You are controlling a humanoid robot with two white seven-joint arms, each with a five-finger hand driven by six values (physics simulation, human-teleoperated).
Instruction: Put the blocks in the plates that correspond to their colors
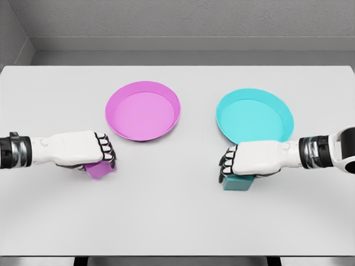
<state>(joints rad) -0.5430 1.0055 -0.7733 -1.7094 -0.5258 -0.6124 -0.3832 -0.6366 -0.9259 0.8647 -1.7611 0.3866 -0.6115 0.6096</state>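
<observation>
Magenta block and teal block are being gripped on the tabletop by curled fingers of the left hand and right hand; each should be lifted straight before being carried to the magenta plate and teal plate.

A single head view looks down and forward over the table from the robot's side, far enough back that both side edges show. The back wall fills the top.
</observation>
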